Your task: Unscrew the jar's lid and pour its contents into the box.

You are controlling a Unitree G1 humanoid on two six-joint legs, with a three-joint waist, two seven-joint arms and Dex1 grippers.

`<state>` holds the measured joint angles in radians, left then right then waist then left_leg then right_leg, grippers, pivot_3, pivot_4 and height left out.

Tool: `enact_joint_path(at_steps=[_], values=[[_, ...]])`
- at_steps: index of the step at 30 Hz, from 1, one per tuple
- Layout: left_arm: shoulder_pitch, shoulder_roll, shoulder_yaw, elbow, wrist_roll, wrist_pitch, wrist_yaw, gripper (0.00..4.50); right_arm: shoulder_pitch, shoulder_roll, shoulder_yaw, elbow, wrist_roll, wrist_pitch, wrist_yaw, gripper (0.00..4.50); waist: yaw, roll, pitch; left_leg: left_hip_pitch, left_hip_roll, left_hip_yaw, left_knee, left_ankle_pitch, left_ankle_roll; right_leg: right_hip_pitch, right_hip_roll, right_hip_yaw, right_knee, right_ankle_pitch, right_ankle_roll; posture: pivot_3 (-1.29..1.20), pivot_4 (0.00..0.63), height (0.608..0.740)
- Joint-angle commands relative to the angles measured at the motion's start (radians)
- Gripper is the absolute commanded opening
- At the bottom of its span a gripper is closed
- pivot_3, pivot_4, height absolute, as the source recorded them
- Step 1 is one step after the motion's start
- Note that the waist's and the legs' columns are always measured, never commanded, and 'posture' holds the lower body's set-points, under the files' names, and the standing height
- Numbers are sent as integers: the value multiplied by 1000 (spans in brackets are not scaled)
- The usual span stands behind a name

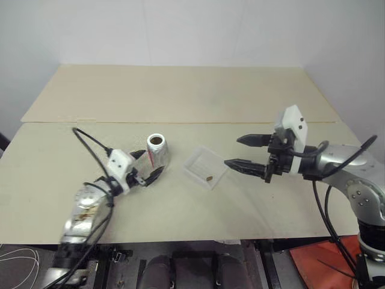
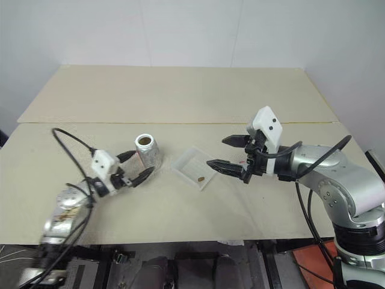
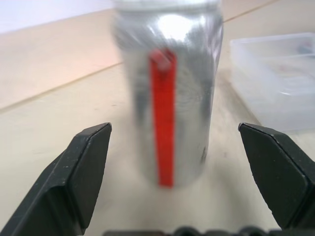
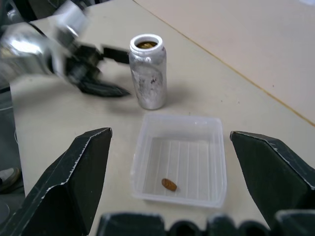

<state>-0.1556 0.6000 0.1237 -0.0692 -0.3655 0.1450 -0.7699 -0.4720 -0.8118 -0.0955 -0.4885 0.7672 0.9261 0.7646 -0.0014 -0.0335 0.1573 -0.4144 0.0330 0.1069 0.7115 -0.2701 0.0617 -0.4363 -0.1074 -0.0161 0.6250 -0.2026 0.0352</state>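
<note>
Jar (image 1: 157, 150) upright on the table (image 1: 180, 96), lid off, beside the box (image 1: 206, 168). Brown bit (image 4: 169, 184) lies in the box, but pour isn't done: more still in the jar. My left gripper (image 1: 146, 170) spread, jar free between fingers; right gripper (image 1: 246, 152) spread, empty.

Both arms are silvery metal, each ending in a gripper of two black, tapering fingers with a white, blocky camera housing on the wrist: the left gripper (image 1: 146, 167) and the right gripper (image 1: 245, 152). Black cables loop along each forearm. The right arm's rounded joint casing carries small dark screws.
</note>
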Motion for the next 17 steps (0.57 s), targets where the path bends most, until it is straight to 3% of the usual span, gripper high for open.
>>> enact_joint_path(at_steps=[1, 7, 17], values=[[55, 143, 152, -152, -174, 89, -161, 4493, 26, -30, -35, -1, -26, -61, 35, 4500, -2, 0, 0, 0, 0, 0, 0, 0, 0, 0, 0, 0, 0, 0, 0, 0, 150, 740], [103, 311, 355, -188, -376, 220, -328, 4493, 52, -34, -32, 7, -77, -183, 101, 4500, -1, 0, 0, 1, 0, 1, 0, 0, -1, 0, -1, -1, 0, -1, 0, 0, 150, 740], [224, 261, 460, -370, -446, 311, -213, 4493, 24, 29, -11, 24, -82, -216, 93, 4500, -5, 0, 0, 3, 0, 2, -1, 0, -2, 1, 0, 0, 1, -1, -1, 0, 150, 740]])
